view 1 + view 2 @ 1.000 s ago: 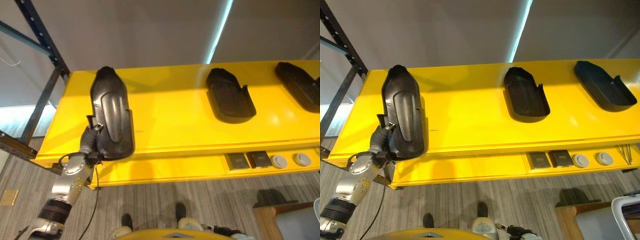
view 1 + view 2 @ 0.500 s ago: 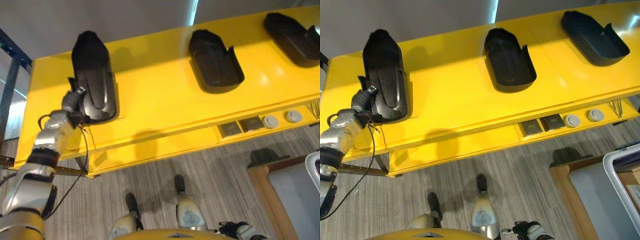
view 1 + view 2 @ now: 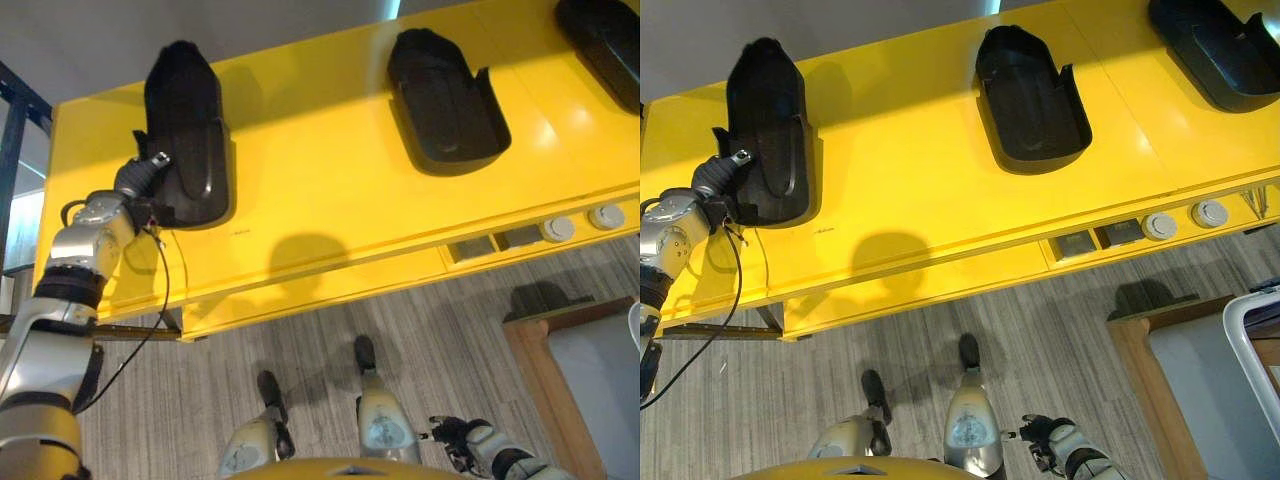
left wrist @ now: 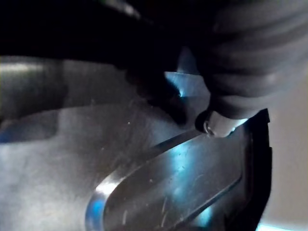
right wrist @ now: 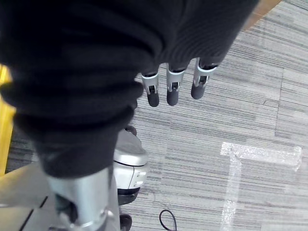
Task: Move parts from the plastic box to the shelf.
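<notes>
Three black parts lie on the yellow shelf [image 3: 330,200]: a middle part [image 3: 445,105], a far part [image 3: 1220,50], and a near part [image 3: 185,135]. The near part looks set down but not let go. The left hand [image 3: 140,185] is at its edge; its fingers are still closed on it. The right hand [image 5: 175,89] hangs low, fingers loose and empty.

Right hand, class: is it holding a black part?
No: the right hand hangs over the grey floor with its fingers straight and nothing in them.
</notes>
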{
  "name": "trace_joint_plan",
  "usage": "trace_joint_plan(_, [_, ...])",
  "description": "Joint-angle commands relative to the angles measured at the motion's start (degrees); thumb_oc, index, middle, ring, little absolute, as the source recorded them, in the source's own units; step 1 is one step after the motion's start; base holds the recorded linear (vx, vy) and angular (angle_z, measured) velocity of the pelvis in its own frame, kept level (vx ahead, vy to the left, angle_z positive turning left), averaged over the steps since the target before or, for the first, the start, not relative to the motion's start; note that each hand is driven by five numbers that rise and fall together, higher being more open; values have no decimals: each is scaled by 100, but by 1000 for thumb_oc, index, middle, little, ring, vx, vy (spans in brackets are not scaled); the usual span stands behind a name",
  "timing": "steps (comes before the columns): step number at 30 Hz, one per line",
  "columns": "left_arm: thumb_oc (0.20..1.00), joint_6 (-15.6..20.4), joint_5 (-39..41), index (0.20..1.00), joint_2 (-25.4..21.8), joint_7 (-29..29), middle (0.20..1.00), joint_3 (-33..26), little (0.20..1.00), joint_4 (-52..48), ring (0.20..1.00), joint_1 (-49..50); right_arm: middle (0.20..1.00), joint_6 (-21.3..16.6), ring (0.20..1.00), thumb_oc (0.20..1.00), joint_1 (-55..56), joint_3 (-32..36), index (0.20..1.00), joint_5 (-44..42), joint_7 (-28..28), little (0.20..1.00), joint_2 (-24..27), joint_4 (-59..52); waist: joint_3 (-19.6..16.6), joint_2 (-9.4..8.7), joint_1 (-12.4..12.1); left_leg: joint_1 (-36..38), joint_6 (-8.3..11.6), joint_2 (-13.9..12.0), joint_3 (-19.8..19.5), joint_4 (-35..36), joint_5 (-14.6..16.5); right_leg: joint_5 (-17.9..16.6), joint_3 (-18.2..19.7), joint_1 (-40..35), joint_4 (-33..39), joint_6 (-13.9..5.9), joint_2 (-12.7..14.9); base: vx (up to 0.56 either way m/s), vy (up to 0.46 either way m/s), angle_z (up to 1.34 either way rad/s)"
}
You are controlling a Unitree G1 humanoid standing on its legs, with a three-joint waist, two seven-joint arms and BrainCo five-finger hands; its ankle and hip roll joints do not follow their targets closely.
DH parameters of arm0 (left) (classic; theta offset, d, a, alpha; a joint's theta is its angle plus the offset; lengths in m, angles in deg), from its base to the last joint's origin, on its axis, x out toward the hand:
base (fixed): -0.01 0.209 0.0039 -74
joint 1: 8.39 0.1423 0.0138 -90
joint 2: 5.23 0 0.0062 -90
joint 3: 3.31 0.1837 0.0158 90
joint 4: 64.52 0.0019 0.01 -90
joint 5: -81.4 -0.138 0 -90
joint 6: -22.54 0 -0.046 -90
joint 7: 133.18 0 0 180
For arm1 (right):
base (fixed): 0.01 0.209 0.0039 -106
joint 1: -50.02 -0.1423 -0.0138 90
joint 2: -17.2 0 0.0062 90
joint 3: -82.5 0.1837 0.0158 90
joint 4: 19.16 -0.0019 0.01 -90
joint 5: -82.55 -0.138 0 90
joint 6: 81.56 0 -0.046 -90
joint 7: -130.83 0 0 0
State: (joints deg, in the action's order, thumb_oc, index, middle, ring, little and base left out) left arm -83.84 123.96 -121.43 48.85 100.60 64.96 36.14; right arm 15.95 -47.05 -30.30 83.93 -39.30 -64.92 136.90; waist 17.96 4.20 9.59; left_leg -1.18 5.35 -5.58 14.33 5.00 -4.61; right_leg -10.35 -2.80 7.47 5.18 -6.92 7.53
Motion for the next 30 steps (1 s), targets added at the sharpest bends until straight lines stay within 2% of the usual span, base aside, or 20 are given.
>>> trace_joint_plan(1, [746, -491, 67, 746, 295, 237, 746, 330, 746, 674, 746, -16, 1000, 41, 1000, 1000, -224, -139, 1000, -327, 52, 1000, 80, 199, 25, 105, 142, -161, 5, -232, -348, 0, -2, 476, 42, -117, -95, -2, 5, 5, -53, 3])
trace_joint_plan(2, [1000, -580, 94, 1000, 448, 105, 1000, 332, 1000, 506, 1000, 167, 1000, 108, 1000, 1000, -196, -90, 1000, -273, 73, 1000, 17, 236, -47, 97, 104, -94, 9, -251, -342, 0, -12, 489, -4, -209, -92, -1, 11, 16, -60, 5])
trace_joint_plan(6, [1000, -629, 180, 1000, 617, -1, 1000, 296, 1000, 322, 1000, 380, 1000, 126, 1000, 1000, -151, -57, 1000, -337, 35, 1000, -47, 306, -142, 97, 52, -9, 15, -264, -331, 0, -8, 530, -68, -341, -85, 5, 12, 11, -44, 5])
trace_joint_plan(9, [1000, -737, 162, 1000, 967, -464, 1000, 273, 1000, 150, 1000, 704, 1000, 240, 1000, 1000, -106, 1, 1000, -522, 20, 1000, -174, 395, -322, 84, -10, 120, 23, -266, -340, 0, 5, 572, -125, -529, -66, 17, 2, 11, -57, 1])
trace_joint_plan(11, [1000, -685, 20, 1000, 1237, -723, 1000, 257, 1000, 159, 1000, 902, 1000, 279, 1000, 1000, -83, 35, 1000, -692, 10, 1000, -263, 461, -434, 76, -43, 210, 30, -283, -327, 0, 16, 597, -153, -647, -50, 22, 1, 34, -52, 4])
trace_joint_plan(14, [1000, -737, -78, 1000, 1412, -817, 1000, 252, 1000, 210, 1000, 1033, 1000, 256, 1000, 1000, -33, 69, 1000, -773, 16, 1000, -351, 471, -543, 75, -57, 281, 31, -301, -308, 0, 30, 621, -170, -736, -37, 28, -4, 24, -22, 0])
trace_joint_plan(19, [1000, -569, -887, 1000, 1605, -1224, 1000, 148, 1000, 823, 1000, 1039, 1000, 272, 1000, 1000, 95, 33, 1000, -900, -62, 1000, -515, 446, -827, 65, -30, 446, 59, -363, -187, 0, 51, 686, -189, -920, -18, 29, -27, 42, -21, 2])
trace_joint_plan(22, [1000, -225, -1427, 1000, 1350, -1641, 1000, 63, 1000, 1337, 1000, 864, 1000, 260, 1000, 1000, 162, 17, 1000, -853, -61, 1000, -511, 508, -956, 54, 11, 542, 81, -391, -106, 0, 67, 727, -202, -1008, -18, 21, -41, -8, -16, -7])
trace_joint_plan(24, [1000, 276, -1754, 1000, 1018, -2074, 1000, 0, 1000, 1609, 1000, 630, 1000, 244, 1000, 1000, 183, 15, 1000, -887, -51, 1000, -488, 596, -1041, 34, 22, 604, 93, -404, -48, 0, 72, 750, -232, -1091, -18, 14, -50, -58, -18, 0])
trace_joint_plan(25, [1000, 285, -1756, 1000, 1017, -2071, 1000, 2, 1000, 1619, 1000, 624, 1000, 244, 1000, 1000, 180, 15, 1000, -887, -52, 1000, -491, 597, -1037, 32, 23, 607, 94, -404, -49, 0, 73, 751, -233, -1095, -18, 14, -50, -58, -21, -1])
trace_joint_plan(26, [1000, 509, -1794, 1000, 926, -2220, 1000, -14, 1000, 1642, 1000, 546, 1000, 237, 1000, 1000, 189, 11, 1000, -907, -54, 1000, -483, 621, -1059, 19, 20, 624, 96, -407, -38, 0, 74, 759, -243, -1124, -18, 17, -54, -74, -25, 3])
trace_joint_plan(28, [1000, 1288, -1835, 1000, 762, -2541, 1000, -41, 1000, 1387, 1000, 371, 1000, 241, 1000, 1000, 194, 16, 1000, -974, -3, 1000, -473, 704, -1123, -36, -14, 700, 91, -420, -35, -8, 107, 775, -275, -1222, -18, 30, -71, -117, -40, 10])
trace_joint_plan(29, [1000, 1909, -1756, 1000, 775, -2695, 1000, -52, 1000, 812, 1000, 343, 1000, 268, 1000, 1000, 212, 44, 1000, -1013, 60, 1000, -473, 726, -1162, -81, -79, 756, 78, -426, -81, -20, 143, 782, -297, -1294, -18, 44, -77, -92, -37, 12])
trace_joint_plan(30, [1000, 2134, -1698, 1000, 780, -2678, 1000, -50, 1000, 452, 1000, 368, 1000, 277, 1000, 1000, 224, 55, 1000, -1026, 82, 1000, -484, 739, -1178, -103, -111, 781, 74, -434, -99, -26, 160, 788, -306, -1327, -18, 50, -79, -73, -35, 11])
